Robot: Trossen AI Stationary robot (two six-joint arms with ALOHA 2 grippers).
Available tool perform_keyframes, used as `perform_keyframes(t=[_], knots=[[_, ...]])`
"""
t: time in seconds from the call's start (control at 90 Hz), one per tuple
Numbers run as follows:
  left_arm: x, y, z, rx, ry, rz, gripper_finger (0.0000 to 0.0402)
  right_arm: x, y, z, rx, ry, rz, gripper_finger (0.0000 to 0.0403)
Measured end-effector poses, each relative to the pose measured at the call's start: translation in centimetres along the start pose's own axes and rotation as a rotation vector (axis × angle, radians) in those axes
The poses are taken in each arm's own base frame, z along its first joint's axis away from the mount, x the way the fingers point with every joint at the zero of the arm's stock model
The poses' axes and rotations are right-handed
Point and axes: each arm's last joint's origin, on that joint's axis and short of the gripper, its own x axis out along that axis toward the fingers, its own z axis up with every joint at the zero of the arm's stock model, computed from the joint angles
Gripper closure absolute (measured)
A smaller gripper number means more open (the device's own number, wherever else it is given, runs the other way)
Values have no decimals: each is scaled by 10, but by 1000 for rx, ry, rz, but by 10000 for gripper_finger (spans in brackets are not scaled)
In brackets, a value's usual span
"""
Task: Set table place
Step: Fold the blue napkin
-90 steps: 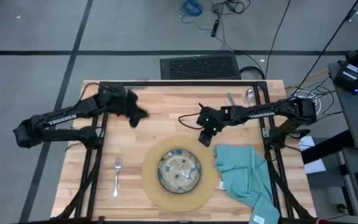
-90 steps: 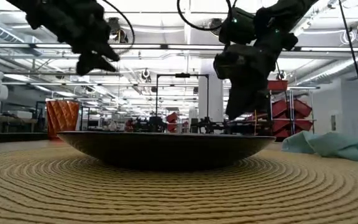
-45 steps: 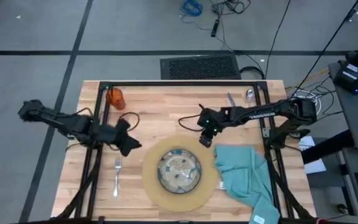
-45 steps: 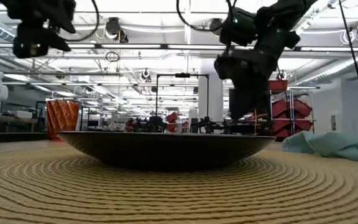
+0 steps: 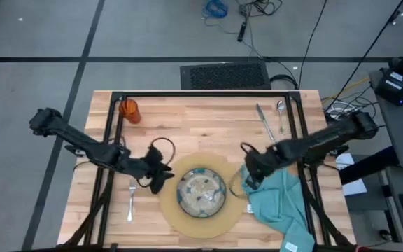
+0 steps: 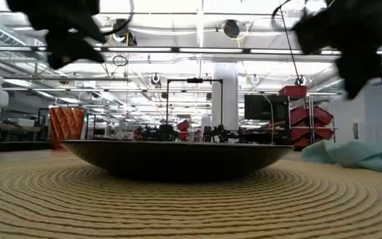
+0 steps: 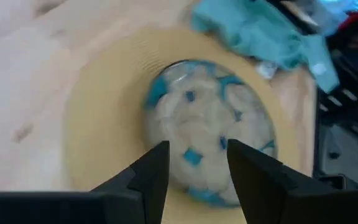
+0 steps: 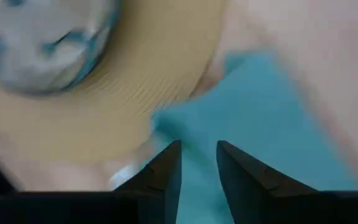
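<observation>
Just ahead of the parted fingers of the right gripper (image 5: 247, 183) lies the napkin (image 5: 278, 203), beside the mat (image 5: 170, 210): dropped from mid-table, likely to grab it. Left gripper (image 5: 161, 179), swung in beside the plate (image 5: 201, 192), gapes empty.

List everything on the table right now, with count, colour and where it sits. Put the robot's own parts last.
table: one, pale wood with black frame, under everything.
mat: one, round tan, near-edge middle of the table.
plate: one, cream with blue patches, centred on the mat.
napkin: one, teal, crumpled right of the mat.
fork: one, silver, left of the mat.
knife: one, silver, far right of the table.
spoon: one, silver, beside the knife.
cup: one, orange, far left corner.
left gripper: one, dark, jaws open, at the mat's left edge.
right gripper: one, dark, jaws open, over the napkin's edge by the mat.
</observation>
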Motion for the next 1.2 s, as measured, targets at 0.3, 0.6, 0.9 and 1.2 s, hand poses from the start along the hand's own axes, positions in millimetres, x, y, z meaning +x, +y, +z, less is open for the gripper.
perform_keyframes(t=[0.3,0.6,0.9,1.2], knots=[[36,6,45,232,-157,-32,256,7,38,-93,193,-18,121,310],[77,21,61,280,-76,-21,256,50,48,-128,250,30,38,310],[79,23,63,242,-79,-16,256,81,58,-134,55,28,58,310],[78,21,64,213,-94,-29,256,101,54,-138,-19,62,-22,317]])
